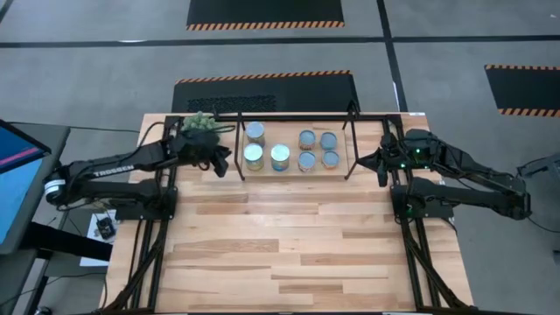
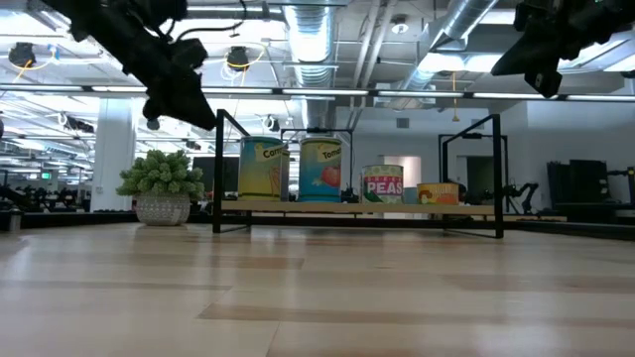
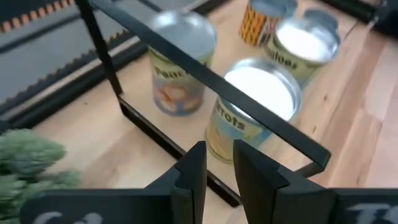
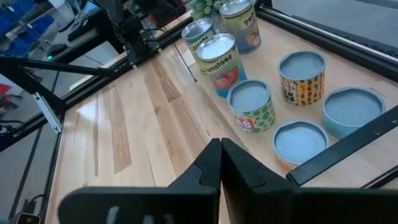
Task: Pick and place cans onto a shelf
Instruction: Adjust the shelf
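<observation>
Seven cans stand upright on their bases inside the shelf (image 1: 289, 115) at the table's far middle, among them a carrots can (image 3: 249, 106), a tomatoes can (image 4: 221, 62) and a peas can (image 2: 383, 184). The shelf is thin black rails with a light board (image 2: 347, 206). My left gripper (image 3: 219, 158) hovers just left of the shelf by the carrots can (image 1: 254, 156), empty, with a narrow gap between its fingers. It also shows in the high view (image 1: 219, 163). My right gripper (image 4: 221, 146) is shut and empty, raised off the shelf's right end (image 1: 382, 163).
A spiky green potted plant (image 1: 199, 122) stands at the shelf's left end, close behind my left gripper. A big black frame (image 1: 407, 227) edges the table. The near half of the wooden table (image 1: 280, 254) lies between the two arms' bases.
</observation>
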